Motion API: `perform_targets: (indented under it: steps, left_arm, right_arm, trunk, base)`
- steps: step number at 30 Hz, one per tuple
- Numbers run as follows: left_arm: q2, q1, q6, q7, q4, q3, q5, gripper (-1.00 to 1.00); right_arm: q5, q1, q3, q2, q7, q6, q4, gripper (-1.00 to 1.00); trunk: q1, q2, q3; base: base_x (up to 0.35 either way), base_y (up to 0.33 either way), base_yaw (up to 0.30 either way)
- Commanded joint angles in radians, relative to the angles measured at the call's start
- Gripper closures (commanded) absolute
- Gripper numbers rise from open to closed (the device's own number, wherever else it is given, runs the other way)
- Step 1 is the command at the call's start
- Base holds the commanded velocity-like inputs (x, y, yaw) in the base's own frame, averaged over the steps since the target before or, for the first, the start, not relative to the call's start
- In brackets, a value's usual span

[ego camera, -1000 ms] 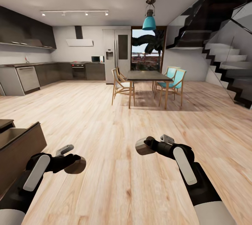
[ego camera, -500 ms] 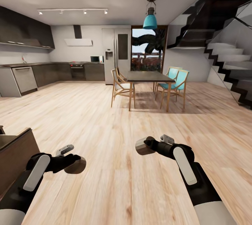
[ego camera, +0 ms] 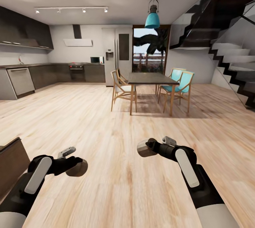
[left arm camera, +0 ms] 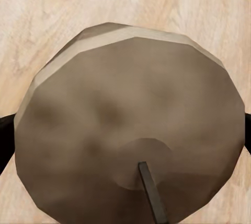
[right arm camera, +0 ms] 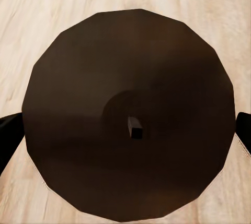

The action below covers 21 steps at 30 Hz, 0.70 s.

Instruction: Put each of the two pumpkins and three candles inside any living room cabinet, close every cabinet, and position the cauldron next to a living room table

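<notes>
A stubby beige-grey candle [ego camera: 79,168] sits in my left gripper [ego camera: 74,166], which is shut on it low at the left, above the wooden floor. In the left wrist view this candle [left arm camera: 130,125] faces the camera with its dark wick. My right gripper [ego camera: 149,147] is shut on a second candle [ego camera: 142,148] at centre right. That candle [right arm camera: 130,114] looks dark in the right wrist view, with black fingers [right arm camera: 9,136] at its sides. A corner of the low dark-brown cabinet [ego camera: 10,162] shows at the lower left edge. Pumpkins, cauldron and coffee table are out of view.
Pale wooden floor [ego camera: 106,125] stretches ahead. A dark dining table [ego camera: 150,78] with wooden and teal chairs [ego camera: 177,84] stands in the middle distance. The kitchen counter [ego camera: 21,79] runs along the left and back. A dark staircase [ego camera: 230,58] rises at the right.
The whole picture has shifted, so the camera has moved: the dark-brown cabinet slides out at the left and the dining table looks slightly nearer. Both arms keep their pose, candles still held.
</notes>
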Motion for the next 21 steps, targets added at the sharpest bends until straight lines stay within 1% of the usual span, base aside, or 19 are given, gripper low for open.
perform_targets:
  steps: [1,21]
  left_arm:
    - [0.000,-0.001,0.002,0.009,-0.001,0.000,0.011,1.00]
    - [0.000,-0.001,0.001,0.009,-0.001,-0.002,0.013,1.00]
  right_arm:
    - [-0.014,-0.001,0.000,0.000,-0.011,0.001,-0.001,1.00]
    - [-0.014,-0.001,0.000,-0.003,-0.011,0.001,0.000,1.00]
  trunk:
    - [0.000,-0.001,-0.001]
    - [0.000,-0.001,-0.001]
  base:
    - [0.320,-0.079,0.000]
    - [0.320,-0.081,0.000]
